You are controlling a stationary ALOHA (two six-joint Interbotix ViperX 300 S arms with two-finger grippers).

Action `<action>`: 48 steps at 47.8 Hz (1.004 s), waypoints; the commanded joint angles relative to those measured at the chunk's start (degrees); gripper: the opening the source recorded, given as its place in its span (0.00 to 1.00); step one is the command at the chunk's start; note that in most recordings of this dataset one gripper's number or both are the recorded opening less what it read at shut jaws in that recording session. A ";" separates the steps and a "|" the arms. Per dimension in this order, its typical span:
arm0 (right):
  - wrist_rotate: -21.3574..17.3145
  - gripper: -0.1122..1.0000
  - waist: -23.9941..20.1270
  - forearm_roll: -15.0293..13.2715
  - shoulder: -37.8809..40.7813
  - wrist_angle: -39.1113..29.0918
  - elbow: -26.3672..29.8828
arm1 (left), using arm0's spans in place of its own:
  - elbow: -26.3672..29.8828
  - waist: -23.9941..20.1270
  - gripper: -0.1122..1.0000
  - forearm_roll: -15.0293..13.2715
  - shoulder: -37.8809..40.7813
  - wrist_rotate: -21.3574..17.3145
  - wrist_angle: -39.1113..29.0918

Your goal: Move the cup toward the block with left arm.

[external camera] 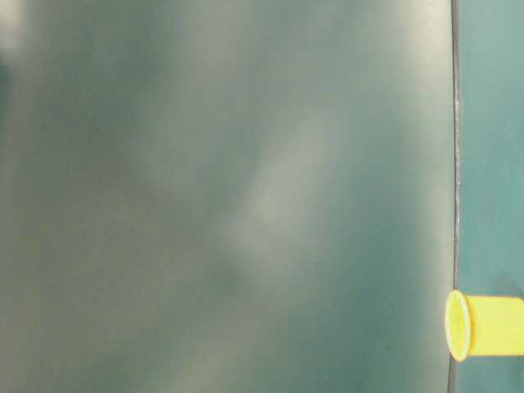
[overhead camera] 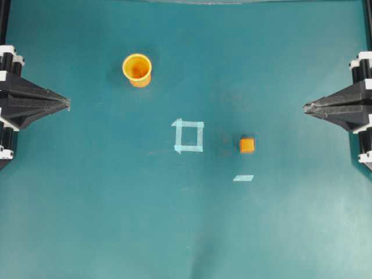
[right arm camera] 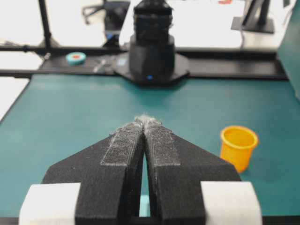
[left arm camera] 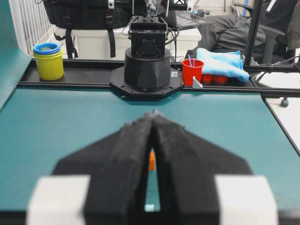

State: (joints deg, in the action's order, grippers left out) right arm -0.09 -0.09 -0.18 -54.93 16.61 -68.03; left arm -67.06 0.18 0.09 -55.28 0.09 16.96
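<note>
Left hand [overhead camera: 68, 103] closed, holding nothing; cup [overhead camera: 137, 69] at its 11 o'clock; a high push risks tipping it short of block [overhead camera: 247, 145]

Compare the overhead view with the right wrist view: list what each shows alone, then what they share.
Overhead only: the block, the tape square, a loose tape strip and the left gripper, shut and empty. Right wrist only: the opposite arm's base and a tape roll beside it. Both: the upright cup, the shut right gripper and the green mat.
</note>
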 commanded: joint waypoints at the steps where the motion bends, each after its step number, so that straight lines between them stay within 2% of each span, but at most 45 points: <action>1: 0.18 0.10 0.35 0.00 0.18 0.26 2.02 | 1.05 -1.41 0.10 0.26 0.00 -0.35 -3.43; 21: 0.18 0.10 0.35 -0.26 0.53 -2.81 3.60 | 0.97 -4.48 0.10 0.18 0.18 2.46 -9.58; 29: 0.09 0.10 0.35 -0.26 0.53 -2.81 3.60 | 0.88 -4.57 0.10 0.26 1.14 2.02 -12.30; 48: -0.26 0.10 0.35 -0.26 0.53 -2.72 3.60 | 0.70 -4.57 0.10 0.44 3.60 1.85 -14.15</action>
State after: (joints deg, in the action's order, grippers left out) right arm -0.09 0.09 -0.35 -54.49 13.54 -66.01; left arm -66.97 -4.13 0.35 -52.82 1.76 3.34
